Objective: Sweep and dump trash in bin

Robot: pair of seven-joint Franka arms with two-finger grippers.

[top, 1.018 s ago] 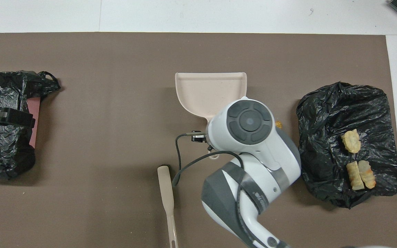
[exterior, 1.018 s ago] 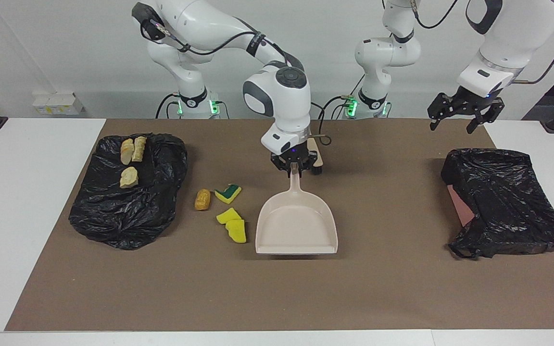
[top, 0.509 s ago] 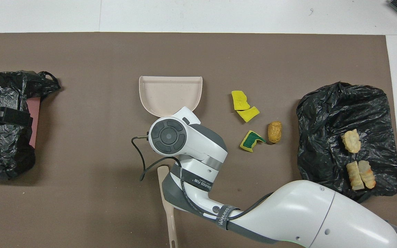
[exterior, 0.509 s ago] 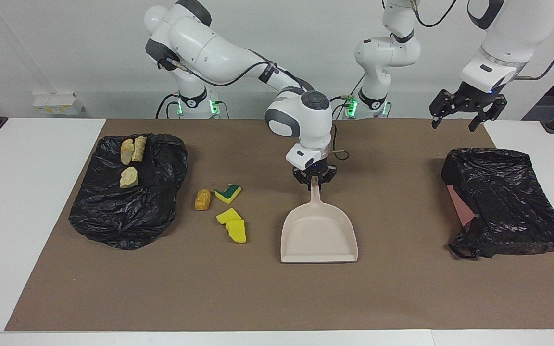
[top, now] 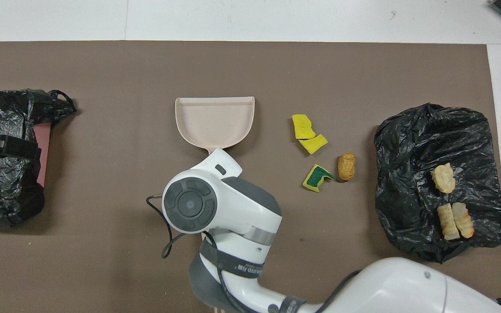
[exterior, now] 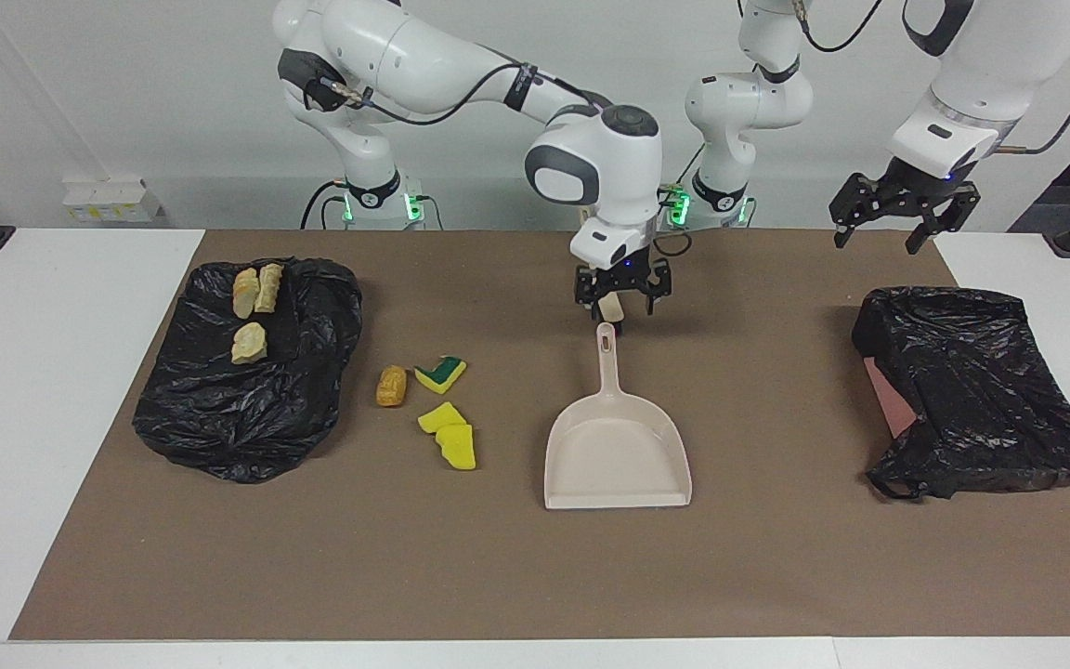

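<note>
The beige dustpan (exterior: 617,457) (top: 215,119) lies flat mid-mat, handle toward the robots. My right gripper (exterior: 620,299) hangs open just above the handle's end and holds nothing. Beside the pan, toward the right arm's end, lies loose trash: an orange chunk (exterior: 391,385) (top: 346,166), a green-faced sponge (exterior: 440,373) (top: 316,178) and two yellow wedges (exterior: 450,434) (top: 307,133). Three bread chunks (exterior: 248,342) (top: 443,178) rest on a flat black bag (exterior: 247,409) (top: 411,143). The bin (exterior: 976,390) (top: 2,182), black-bagged with a pink side showing, lies at the left arm's end. My left gripper (exterior: 897,228) (top: 7,147) waits open above it.
A beige brush handle (exterior: 611,313) lies on the mat nearer to the robots than the dustpan, mostly covered by my right arm. The brown mat (exterior: 776,557) is bordered by white table (exterior: 33,418) at both ends.
My right gripper carried the dustpan toward the left arm's end, set it down, opened and rose off the handle. The left gripper lifted slightly.
</note>
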